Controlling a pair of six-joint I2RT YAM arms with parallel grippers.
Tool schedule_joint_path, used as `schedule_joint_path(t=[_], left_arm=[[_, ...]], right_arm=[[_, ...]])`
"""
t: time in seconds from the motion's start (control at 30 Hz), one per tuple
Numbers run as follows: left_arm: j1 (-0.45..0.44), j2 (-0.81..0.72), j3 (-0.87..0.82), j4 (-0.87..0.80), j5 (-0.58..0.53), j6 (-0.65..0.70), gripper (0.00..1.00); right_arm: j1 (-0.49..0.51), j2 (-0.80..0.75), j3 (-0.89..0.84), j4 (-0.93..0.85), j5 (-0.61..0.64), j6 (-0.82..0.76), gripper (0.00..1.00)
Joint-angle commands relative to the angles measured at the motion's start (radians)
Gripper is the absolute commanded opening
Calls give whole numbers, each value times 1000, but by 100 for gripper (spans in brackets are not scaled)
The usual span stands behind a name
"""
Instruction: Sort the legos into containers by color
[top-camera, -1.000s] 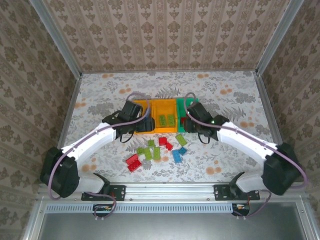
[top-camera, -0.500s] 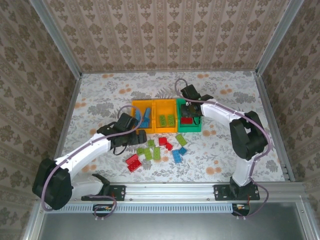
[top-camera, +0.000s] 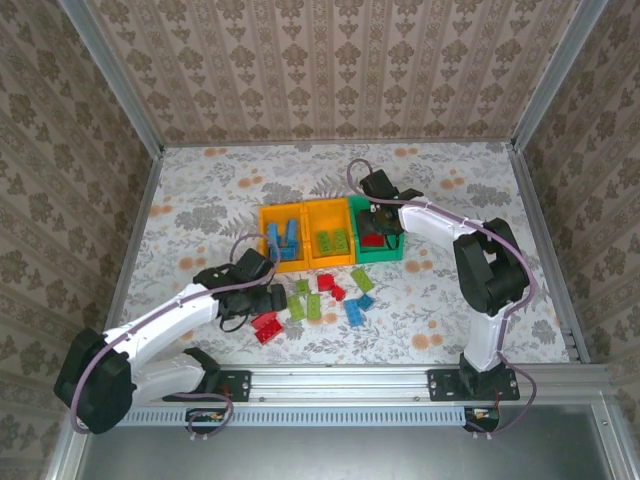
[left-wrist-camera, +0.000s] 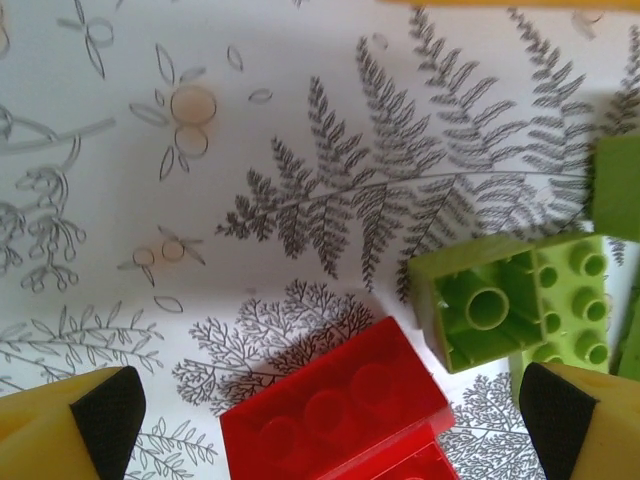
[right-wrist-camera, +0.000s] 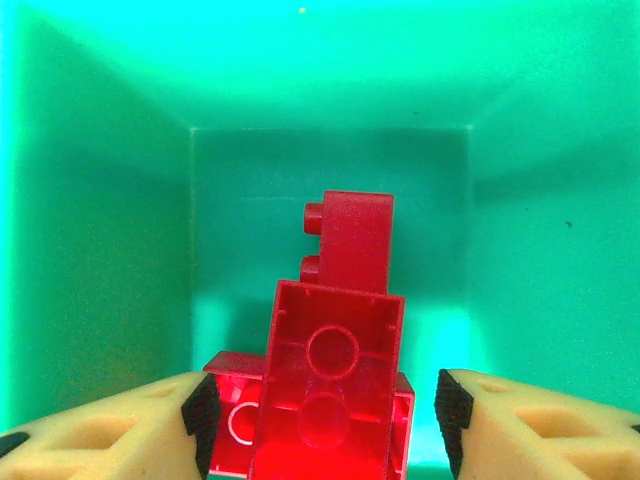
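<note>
Three containers stand in a row: an orange bin (top-camera: 268, 222) holding blue legos, an orange bin (top-camera: 312, 215) holding lime ones, and a green bin (top-camera: 360, 252) holding red ones. My right gripper (top-camera: 378, 226) hangs over the green bin, open. In the right wrist view a red brick (right-wrist-camera: 330, 390) lies hollow side up between its pads (right-wrist-camera: 200, 420), with a gap on each side. My left gripper (top-camera: 272, 305) is open, low over a red brick (left-wrist-camera: 335, 410) on the table, with a lime brick (left-wrist-camera: 495, 310) just to the right.
Loose legos lie in front of the bins: a red pair (top-camera: 266, 326), lime ones (top-camera: 305, 305), red ones (top-camera: 331, 287), blue ones (top-camera: 358, 308) and a lime one (top-camera: 362, 279). A metal frame and wallpapered walls ring the flowered table (top-camera: 200, 200).
My left arm has pulled back from the left orange bin to the loose red bricks. My right gripper has come over the green bin and opened, letting go of a red brick.
</note>
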Motion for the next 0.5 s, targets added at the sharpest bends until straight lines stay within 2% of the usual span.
schedule_joint_path(t=[0.0, 0.1, 0.47], left_arm=[[-22, -32, -43, -6, 26, -86, 100], [-52, -31, -53, -1, 20, -106, 100], [-62, -8, -64, 24, 3, -102, 97]], right_arm=[[4, -40, 10, -9, -18, 4, 74], [4, -50, 3, -1, -27, 6, 80], [4, -98, -28, 18, -58, 20, 85]])
